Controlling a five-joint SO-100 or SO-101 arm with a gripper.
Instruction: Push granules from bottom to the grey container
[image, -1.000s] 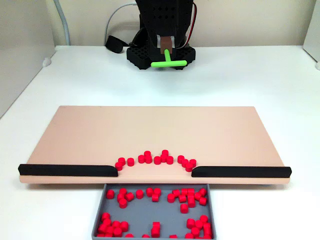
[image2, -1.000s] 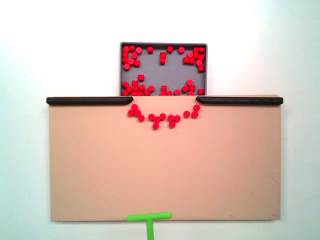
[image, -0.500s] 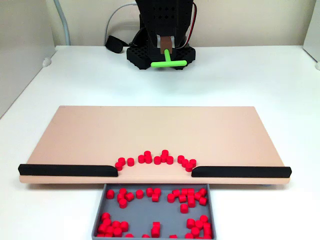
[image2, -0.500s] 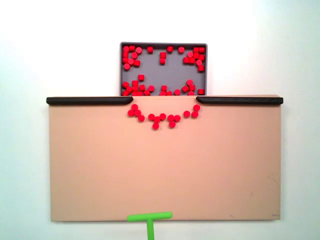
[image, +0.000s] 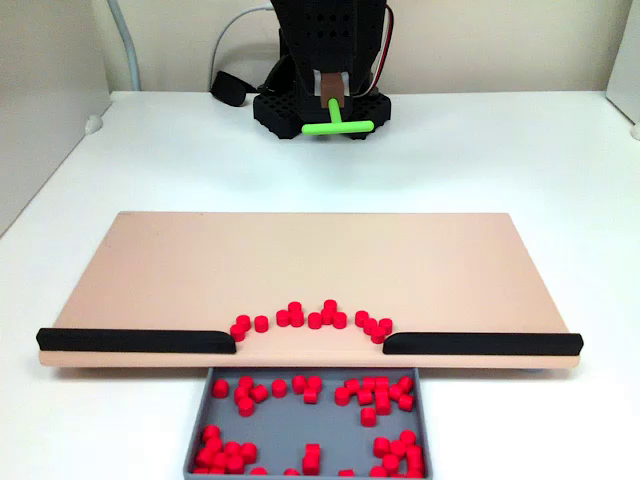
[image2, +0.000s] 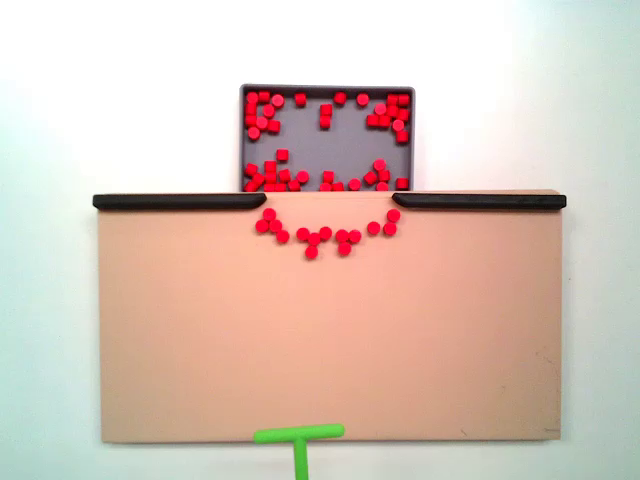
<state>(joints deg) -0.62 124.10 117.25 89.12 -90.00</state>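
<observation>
An arc of red granules (image: 312, 318) lies on the tan board (image: 300, 255) in front of the gap between two black bars. Many more granules (image: 375, 392) sit in the grey container (image: 330, 425) below that gap. From above, the arc of granules (image2: 325, 236) lies just short of the grey container (image2: 340, 150). My gripper (image: 331, 103) hangs at the arm's base, behind the board, shut on the stem of the green T-shaped pusher (image: 338, 127). The pusher's crossbar (image2: 298, 434) lies at the board's edge farthest from the container, well away from the granules.
Black bars (image: 135, 340) (image: 480, 343) line the board's container-side edge on each side of the gap, also seen from above as black bars (image2: 180, 201) (image2: 485, 201). The black arm base (image: 285, 110) stands at the table's back, with a cable (image: 228, 88) beside it. White table surrounds the board.
</observation>
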